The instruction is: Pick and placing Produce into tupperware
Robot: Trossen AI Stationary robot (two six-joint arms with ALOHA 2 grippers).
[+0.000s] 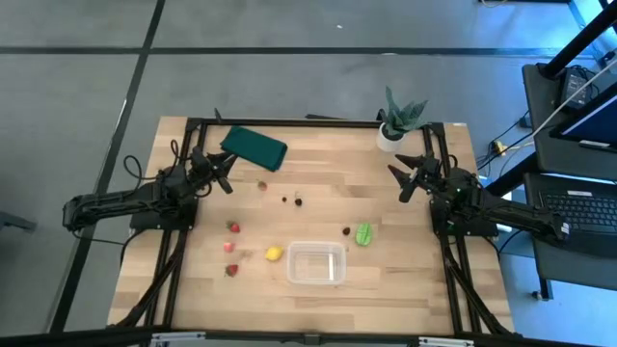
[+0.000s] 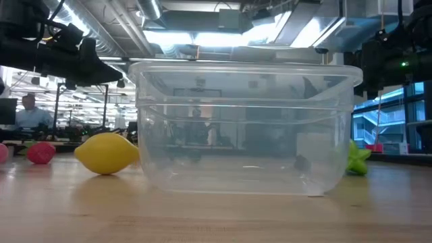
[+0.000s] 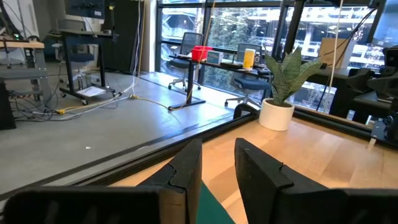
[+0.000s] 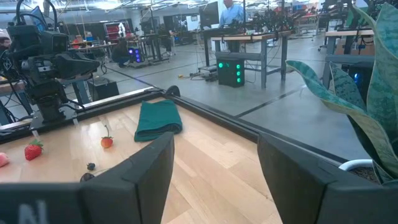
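My left gripper (image 1: 224,172) hangs over the far left part of the table (image 1: 405,299), fingers (image 3: 186,168) parted by a narrow gap and holding nothing. Just beside it, toward the far edge, lies the dark green folded cloth (image 1: 254,147), and its wrist camera catches a corner of that cloth right under the fingertips. My right gripper (image 1: 410,181) sits over the far right side, jaws spread wide and empty, with the spiky plant in a white pot (image 1: 396,121) close behind it at the far right corner; the leaves crowd the edge of the right wrist camera.

Between the two arms, near the middle of the table, I see a small red piece with a stem (image 1: 262,185) and two dark berries (image 1: 298,201) close together. Nearer to me on the left are three red strawberry pieces (image 1: 231,249), strung in a loose line. The yellow lemon (image 1: 274,253) rests just left of the tupperware (image 1: 316,263), which stands upright and empty at the near centre. The light green piece (image 1: 363,233) lies just off its far right corner, with another dark berry (image 1: 347,230) beside that.

Nothing blocks the tub from above. From table height the lemon (image 2: 106,153) and green piece (image 2: 358,160) flank it, apart from its walls.
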